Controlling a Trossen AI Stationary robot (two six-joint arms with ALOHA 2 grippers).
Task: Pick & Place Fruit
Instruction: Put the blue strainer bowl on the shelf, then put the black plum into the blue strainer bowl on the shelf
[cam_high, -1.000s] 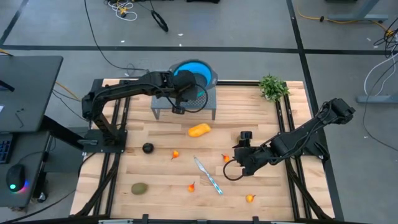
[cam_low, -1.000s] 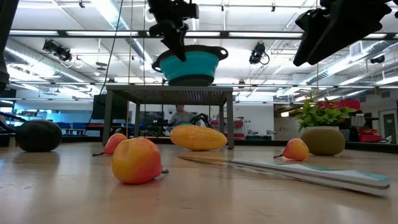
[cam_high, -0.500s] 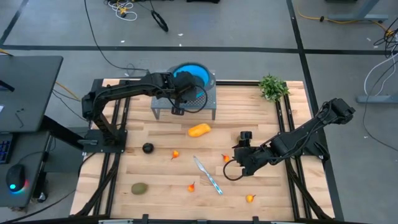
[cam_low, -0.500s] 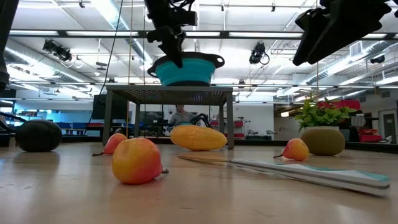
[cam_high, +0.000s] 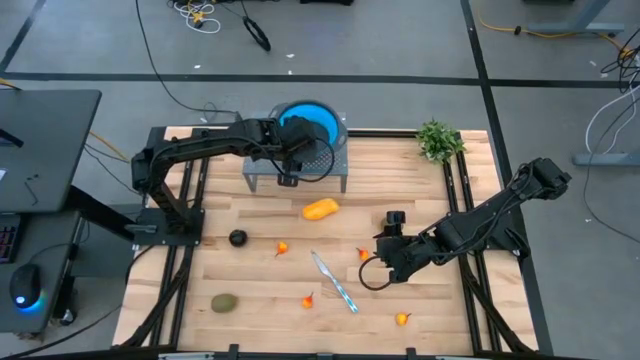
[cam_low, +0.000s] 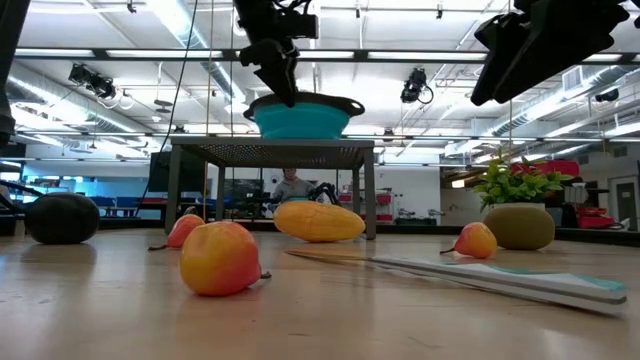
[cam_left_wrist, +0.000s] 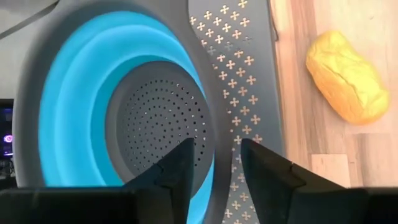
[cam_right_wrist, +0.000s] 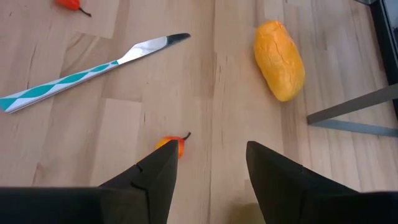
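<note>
Nearest the low camera, a small orange-red fruit (cam_low: 219, 257) is lying on the wooden surface (cam_high: 260, 290), with the knife (cam_low: 480, 272) stretching away beside it; the high view shows what that view cannot, further tiny orange-red pieces (cam_high: 402, 319) scattered along the front edge and a brownish-green oval (cam_high: 224, 302) at the front left. The low view alone is revealing the plant's brownish-green base (cam_low: 520, 227) far right, hidden from above under the leaves. The right end effector (cam_right_wrist: 208, 163) is hovering low over the surface with its fingers spread apart and nothing between them, one orange-red piece (cam_right_wrist: 171, 146) lying just ahead of it. Mid-surface, the dark ball (cam_high: 237, 238) and the oblong yellow-orange fruit (cam_high: 320, 209) are resting apart. Farthest back, the left end effector (cam_left_wrist: 216, 157) is hanging over the blue colander (cam_high: 312, 121) on the grey perforated stand (cam_high: 340, 165), its fingers parted slightly astride the colander's rim without gripping any fruit. The leafy plant (cam_high: 438, 140) is sitting at the far right corner.
</note>
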